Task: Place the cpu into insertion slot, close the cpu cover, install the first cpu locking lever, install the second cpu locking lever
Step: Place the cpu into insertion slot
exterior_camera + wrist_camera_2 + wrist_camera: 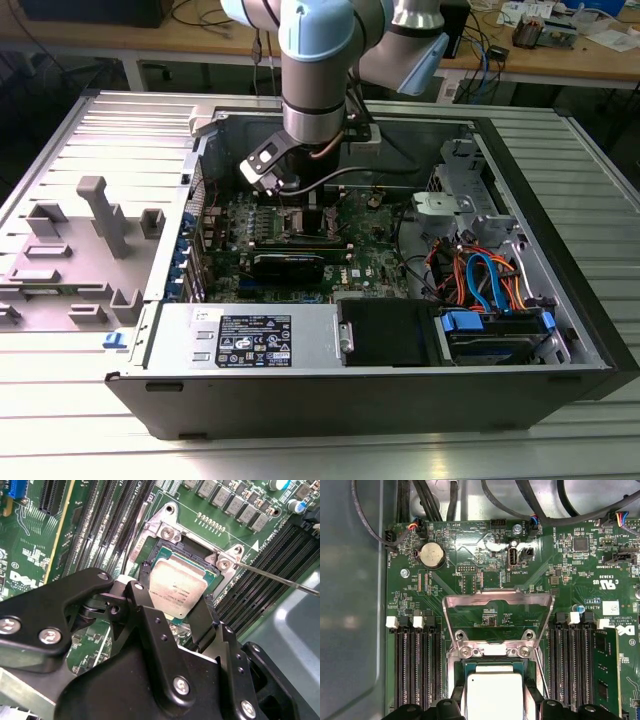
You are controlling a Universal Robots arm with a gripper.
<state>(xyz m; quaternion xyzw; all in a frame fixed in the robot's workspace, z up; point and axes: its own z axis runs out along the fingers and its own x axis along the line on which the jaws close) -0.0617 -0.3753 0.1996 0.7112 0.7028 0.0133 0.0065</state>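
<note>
Here — cpu (pixel 177 587) in gripper (pixel 174 601), at the open socket (pixel 166 530).

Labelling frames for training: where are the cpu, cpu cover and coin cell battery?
cpu (pixel 177 587), second wrist view, middle of its silvery metal top.
cpu cover (pixel 497 596), first wrist view, end bar of the open frame.
coin cell battery (pixel 431 556), first wrist view, centre of its round face.
</note>
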